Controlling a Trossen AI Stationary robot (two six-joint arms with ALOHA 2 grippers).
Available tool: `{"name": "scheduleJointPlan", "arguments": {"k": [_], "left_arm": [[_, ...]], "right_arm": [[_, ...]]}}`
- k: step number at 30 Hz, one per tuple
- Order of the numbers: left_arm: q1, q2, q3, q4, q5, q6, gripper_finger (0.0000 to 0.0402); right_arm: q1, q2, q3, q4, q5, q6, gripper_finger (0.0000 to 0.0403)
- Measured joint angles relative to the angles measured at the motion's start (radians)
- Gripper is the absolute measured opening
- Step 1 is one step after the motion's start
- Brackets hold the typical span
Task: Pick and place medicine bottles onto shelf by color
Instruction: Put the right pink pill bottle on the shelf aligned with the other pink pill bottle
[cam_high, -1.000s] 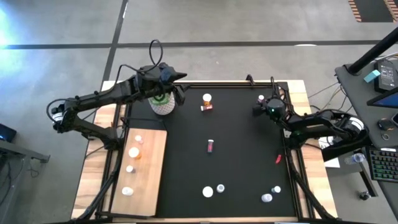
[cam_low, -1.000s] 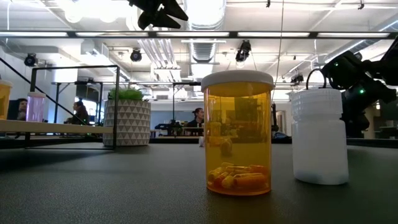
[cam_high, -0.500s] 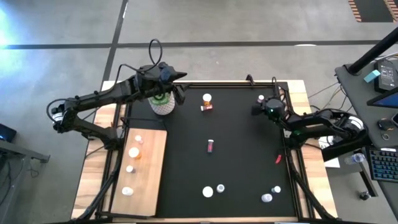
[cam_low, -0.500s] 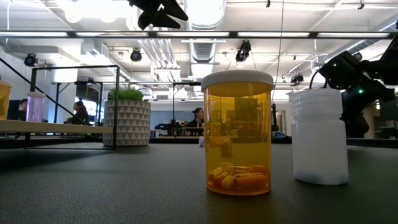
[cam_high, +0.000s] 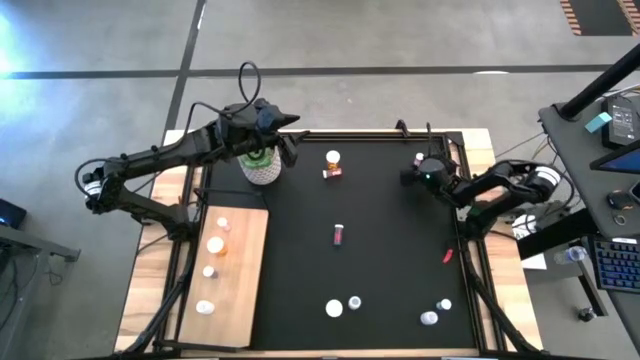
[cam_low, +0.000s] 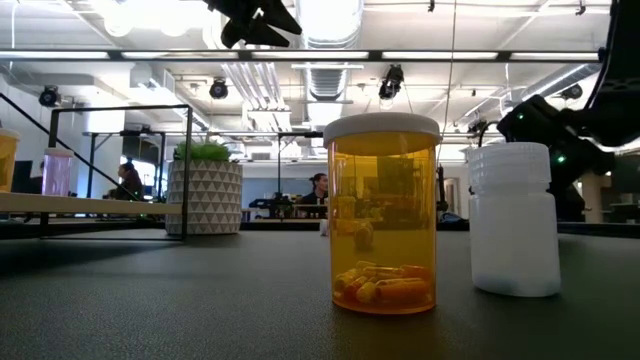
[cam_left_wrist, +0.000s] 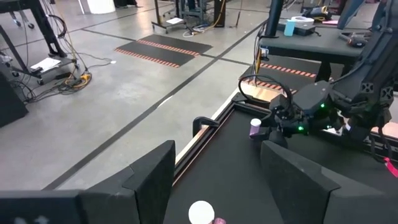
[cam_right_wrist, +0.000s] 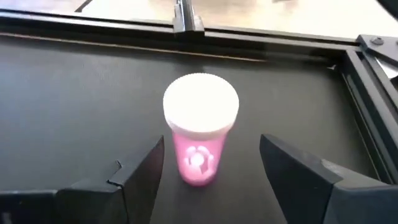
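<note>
A pink medicine bottle (cam_right_wrist: 200, 127) with a white cap stands upright on the black mat near its far right corner (cam_high: 420, 157). My right gripper (cam_high: 414, 170) is low over the mat just in front of the bottle and open. Its fingers (cam_right_wrist: 140, 177) stand on either side of the bottle without touching it. My left gripper (cam_high: 290, 150) hangs open and empty, high above the plant pot (cam_high: 261, 168). The shelf (cam_high: 240, 290), a pale wood board at the mat's left, carries several small bottles. Other bottles stand or lie about the mat, an orange one (cam_high: 333, 157) at the far middle.
The mat's raised black frame (cam_right_wrist: 261, 53) runs close behind the pink bottle. A maroon bottle (cam_high: 339, 235) lies mid-mat and a small red strip (cam_high: 448, 255) near the right edge. White bottles (cam_high: 334, 308) stand along the near edge. An orange bottle (cam_low: 383, 215) and a white one (cam_low: 513, 220) fill the low view.
My right gripper has edged toward the pink bottle, a little toward the table's left and lower, while that arm's elbow has swung in closer behind it. The bottle has stayed where it was.
</note>
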Motion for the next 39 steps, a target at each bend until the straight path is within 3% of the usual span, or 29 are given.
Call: {"name": "scheduleJointPlan", "arguments": {"k": [6, 22, 29, 34, 39], "left_arm": [[0.0, 0.0, 0.0, 0.0, -0.001, 0.0, 0.0221], [0.007, 0.0, 0.0, -0.001, -0.002, 0.001, 0.0221], [0.007, 0.0, 0.0, -0.001, -0.002, 0.001, 0.0221], [0.007, 0.0, 0.0, -0.001, 0.009, -0.002, 0.0221], [0.007, 0.0, 0.0, -0.002, 0.086, -0.008, 0.0221]], "right_arm": [[0.007, 0.043, 0.0, 0.054, 0.033, 0.004, 0.0218], [0.007, 0.055, 0.0, 0.09, 0.047, 0.021, 0.0077], [0.007, 0.047, -0.001, 0.089, 0.041, 0.028, 0.0069], [0.008, -0.033, -0.002, 0.077, -0.032, 0.089, 0.007], [0.035, -0.139, 0.039, 0.024, -0.249, 0.08, 0.007]]}}
